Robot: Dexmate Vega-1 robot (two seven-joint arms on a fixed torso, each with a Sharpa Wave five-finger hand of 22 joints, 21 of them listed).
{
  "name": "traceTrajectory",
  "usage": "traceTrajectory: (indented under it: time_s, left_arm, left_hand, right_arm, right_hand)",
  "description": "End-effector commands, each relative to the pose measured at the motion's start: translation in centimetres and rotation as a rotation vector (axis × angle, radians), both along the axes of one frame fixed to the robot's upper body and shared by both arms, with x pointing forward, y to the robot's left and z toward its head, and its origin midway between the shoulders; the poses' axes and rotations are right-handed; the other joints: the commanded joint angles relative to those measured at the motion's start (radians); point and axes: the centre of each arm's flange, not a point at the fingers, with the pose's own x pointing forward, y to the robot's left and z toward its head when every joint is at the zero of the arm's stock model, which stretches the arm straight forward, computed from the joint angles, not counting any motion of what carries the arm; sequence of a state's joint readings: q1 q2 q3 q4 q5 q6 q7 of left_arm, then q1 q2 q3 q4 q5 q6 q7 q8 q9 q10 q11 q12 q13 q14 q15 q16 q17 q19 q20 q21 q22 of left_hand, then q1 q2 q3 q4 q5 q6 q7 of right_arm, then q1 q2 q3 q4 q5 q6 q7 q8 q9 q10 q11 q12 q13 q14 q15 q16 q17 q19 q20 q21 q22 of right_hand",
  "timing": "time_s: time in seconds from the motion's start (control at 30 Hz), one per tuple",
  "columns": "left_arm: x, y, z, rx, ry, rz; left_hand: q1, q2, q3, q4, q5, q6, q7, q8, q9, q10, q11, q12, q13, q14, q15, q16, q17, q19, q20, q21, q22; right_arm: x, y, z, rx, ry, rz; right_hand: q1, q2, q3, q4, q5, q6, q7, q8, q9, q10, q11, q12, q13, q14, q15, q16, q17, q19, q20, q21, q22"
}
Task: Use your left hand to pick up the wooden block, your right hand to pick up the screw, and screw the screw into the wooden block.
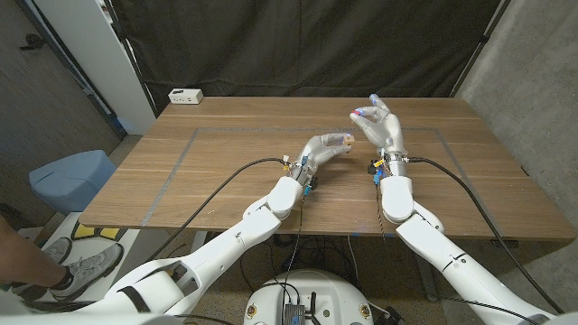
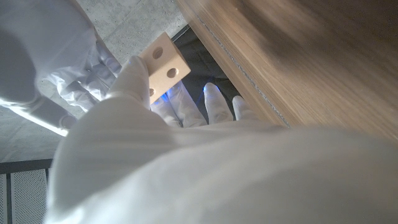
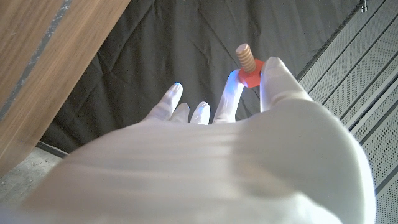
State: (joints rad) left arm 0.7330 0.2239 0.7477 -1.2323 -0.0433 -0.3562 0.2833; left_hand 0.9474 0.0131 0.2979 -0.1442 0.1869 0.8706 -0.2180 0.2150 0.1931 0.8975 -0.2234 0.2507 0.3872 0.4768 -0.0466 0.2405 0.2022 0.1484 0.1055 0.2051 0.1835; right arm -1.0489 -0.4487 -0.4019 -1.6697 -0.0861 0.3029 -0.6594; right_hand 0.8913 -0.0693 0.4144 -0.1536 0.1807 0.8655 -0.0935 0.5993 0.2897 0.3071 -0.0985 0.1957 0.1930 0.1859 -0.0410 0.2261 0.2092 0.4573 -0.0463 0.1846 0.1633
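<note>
Bringing the screw (image 3: 247,64) tip squarely to one of the block's (image 2: 165,66) holes calls for lining its shaft up with the hole before turning. Left hand (image 1: 327,150) clasps the block above the tabletop (image 1: 208,171), holes facing outward; right hand (image 1: 379,125), raised alongside, pinches the screw's red head between thumb and a fingertip, other fingers spread

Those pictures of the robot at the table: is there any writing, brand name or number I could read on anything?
None that can be read.
The white box at the table's far corner has dark marks, too small to tell as letters.
The wooden block in the left hand is blank.
The screw in the right hand is blank.
</note>
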Motion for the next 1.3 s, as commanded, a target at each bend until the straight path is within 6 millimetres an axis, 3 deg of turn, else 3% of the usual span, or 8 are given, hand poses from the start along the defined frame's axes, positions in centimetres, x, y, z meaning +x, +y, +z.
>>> traceTrajectory:
  time_s: [0.03,1.3]
  left_arm:
    - [0.0,-0.4,0.1,-0.003,0.021,-0.012]
    - [-0.3,-0.5,0.1,-0.014,0.072,-0.03]
  left_hand:
    - [0.003,0.011,0.0,0.001,0.009,0.044,0.0,0.005,0.003,0.009,0.002,0.005,0.005,0.006,-0.105,0.003,0.003,-0.002,0.003,0.003,0.003]
    - [0.001,0.015,-0.003,0.002,0.011,0.038,0.004,0.002,0.003,0.007,0.002,-0.001,0.009,0.006,-0.1,0.003,0.003,0.0,0.005,0.004,0.003]
  right_arm:
    - [0.3,0.1,-0.7,0.011,-0.012,-0.011]
    - [-0.7,-0.1,-2.0,-0.001,0.027,-0.017]
  right_hand:
    - [0.015,0.004,0.001,-0.007,0.0,-0.007,-0.005,0.006,0.006,0.001,-0.01,-0.003,0.002,0.011,-0.06,0.003,0.0,0.005,-0.062,0.001,0.002]
    - [0.039,0.014,-0.004,-0.007,-0.002,-0.029,-0.014,0.002,-0.005,-0.017,-0.017,-0.006,0.002,0.002,-0.056,-0.002,0.0,0.0,-0.06,0.0,0.002]
